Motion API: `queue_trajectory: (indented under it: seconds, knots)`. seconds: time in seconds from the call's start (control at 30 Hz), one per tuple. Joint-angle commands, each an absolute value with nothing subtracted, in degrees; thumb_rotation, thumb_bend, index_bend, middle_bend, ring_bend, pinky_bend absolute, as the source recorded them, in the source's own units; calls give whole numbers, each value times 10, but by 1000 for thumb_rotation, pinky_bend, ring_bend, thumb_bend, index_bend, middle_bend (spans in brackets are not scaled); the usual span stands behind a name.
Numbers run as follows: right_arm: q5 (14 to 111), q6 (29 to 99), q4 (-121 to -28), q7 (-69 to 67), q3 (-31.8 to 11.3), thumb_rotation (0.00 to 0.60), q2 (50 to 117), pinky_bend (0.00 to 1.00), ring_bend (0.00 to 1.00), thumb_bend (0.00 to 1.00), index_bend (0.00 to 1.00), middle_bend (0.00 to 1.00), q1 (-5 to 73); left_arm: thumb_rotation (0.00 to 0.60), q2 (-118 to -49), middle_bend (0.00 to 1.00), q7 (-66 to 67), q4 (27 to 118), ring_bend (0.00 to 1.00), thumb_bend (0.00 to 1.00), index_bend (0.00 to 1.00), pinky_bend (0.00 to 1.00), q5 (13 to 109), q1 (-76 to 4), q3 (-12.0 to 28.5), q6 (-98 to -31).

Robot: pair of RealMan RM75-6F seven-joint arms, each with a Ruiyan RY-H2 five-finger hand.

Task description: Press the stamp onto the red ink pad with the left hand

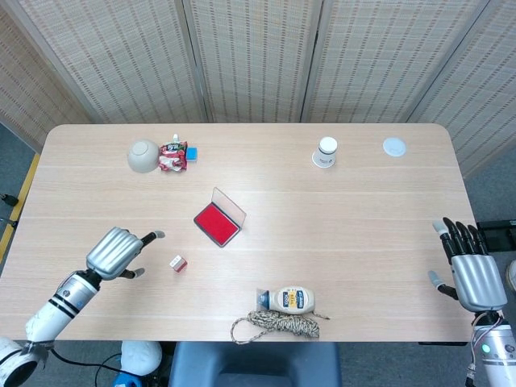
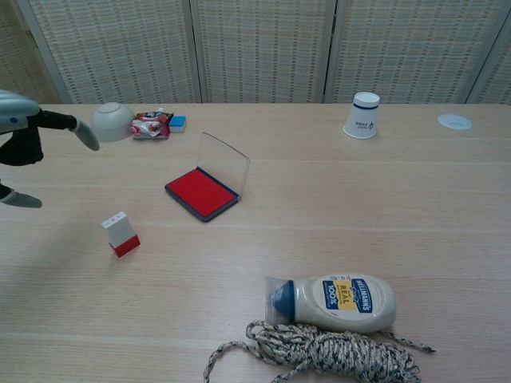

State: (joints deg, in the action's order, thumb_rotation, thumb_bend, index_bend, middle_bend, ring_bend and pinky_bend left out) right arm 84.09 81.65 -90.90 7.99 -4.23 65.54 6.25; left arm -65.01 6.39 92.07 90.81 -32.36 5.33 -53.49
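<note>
The stamp [image 1: 178, 263] [image 2: 120, 234], a small white block with a red base, stands on the table left of centre. The red ink pad [image 1: 218, 223] [image 2: 202, 192] lies open beyond it, its clear lid [image 2: 223, 163] tilted up. My left hand [image 1: 118, 251] [image 2: 25, 132] hovers just left of the stamp, fingers spread, holding nothing. My right hand [image 1: 470, 268] hovers open over the table's right front corner, far from both objects; the chest view does not show it.
A mayonnaise bottle [image 1: 289, 300] lies by a coil of rope [image 1: 278, 326] at the front edge. At the back left are an overturned bowl [image 1: 143, 155], a snack packet [image 1: 172, 156] and a blue block [image 1: 192, 153]. A paper cup [image 1: 326, 151] and a white lid [image 1: 393, 146] sit at the back right.
</note>
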Motion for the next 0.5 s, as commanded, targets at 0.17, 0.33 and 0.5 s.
queue_trajectory:
  seconds: [0.17,0.33,0.5]
  knots:
    - [828,823,-907,72,-52,600,652,0,0,282,0,0,62,600,-689,1000,52,868,850,206,334,703,866,-374,51,-460]
    - [837,830,-907,60,-49,600,647,0,0,282,0,0,58,600,-714,1000,38,846,850,206,330,703,861,-380,41,-456]
    - [850,826,-908,52,-41,600,643,0,0,282,0,0,60,600,-731,1000,34,835,850,206,332,703,855,-391,30,-440]
